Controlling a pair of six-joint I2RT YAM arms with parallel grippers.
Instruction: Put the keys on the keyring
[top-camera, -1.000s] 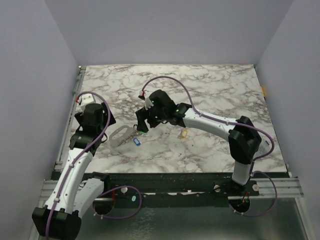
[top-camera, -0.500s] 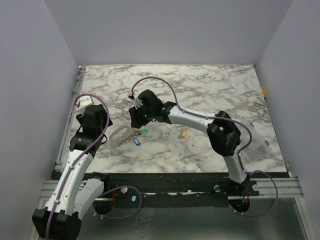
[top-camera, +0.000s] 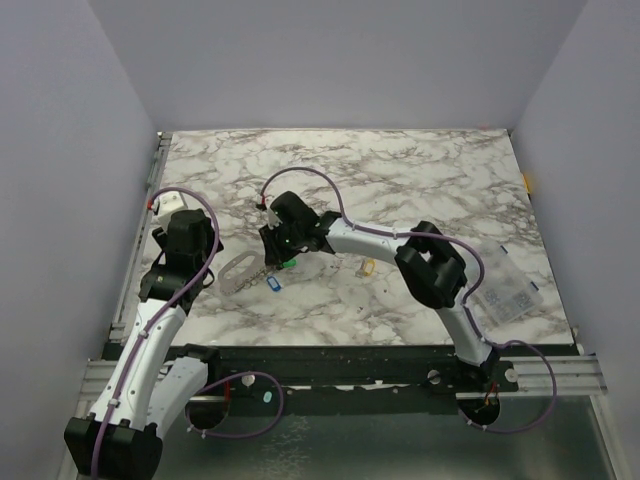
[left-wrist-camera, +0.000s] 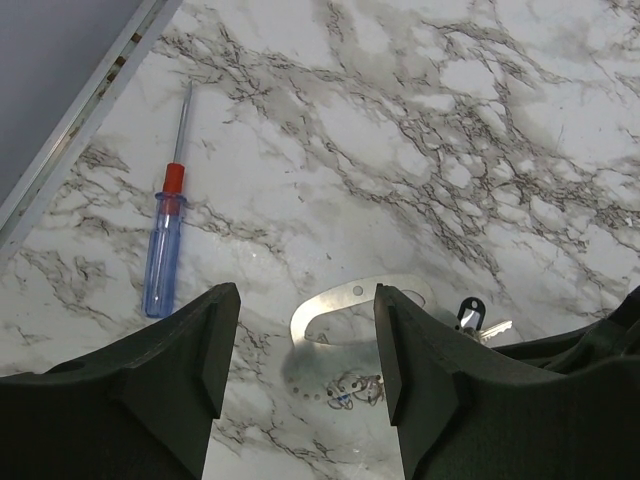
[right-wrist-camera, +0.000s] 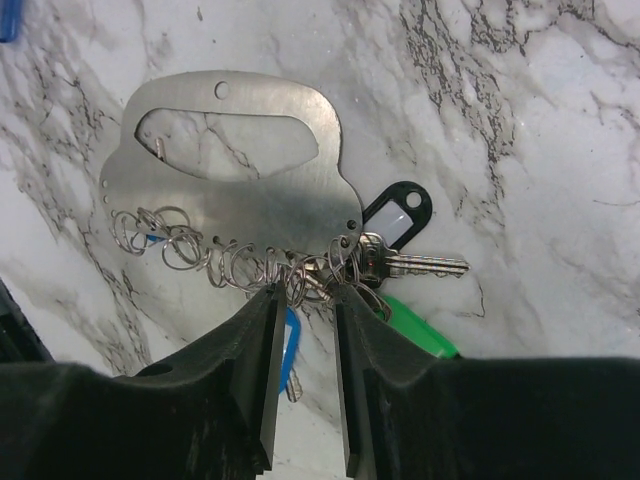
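Note:
The keyring is a flat metal plate (right-wrist-camera: 240, 190) with several wire rings (right-wrist-camera: 215, 262) along its lower edge; it also shows in the top view (top-camera: 238, 270) and the left wrist view (left-wrist-camera: 365, 303). A black-tagged key (right-wrist-camera: 396, 214), a green tag (right-wrist-camera: 420, 336) and a blue tag (right-wrist-camera: 291, 337) lie at the rings. A yellow-tagged key (top-camera: 367, 268) lies apart to the right. My right gripper (right-wrist-camera: 305, 298) hangs just over the rings, jaws a narrow gap apart, nothing clamped. My left gripper (left-wrist-camera: 305, 335) is open and empty, short of the plate.
A screwdriver with a red and clear-blue handle (left-wrist-camera: 165, 250) lies left of the plate near the table's left rail. A clear plastic box (top-camera: 505, 290) sits at the right, behind the right arm's elbow.
My right gripper has moved left and down onto the plate's ring edge. The green tag still lies beside the plate. The left arm has hardly moved.

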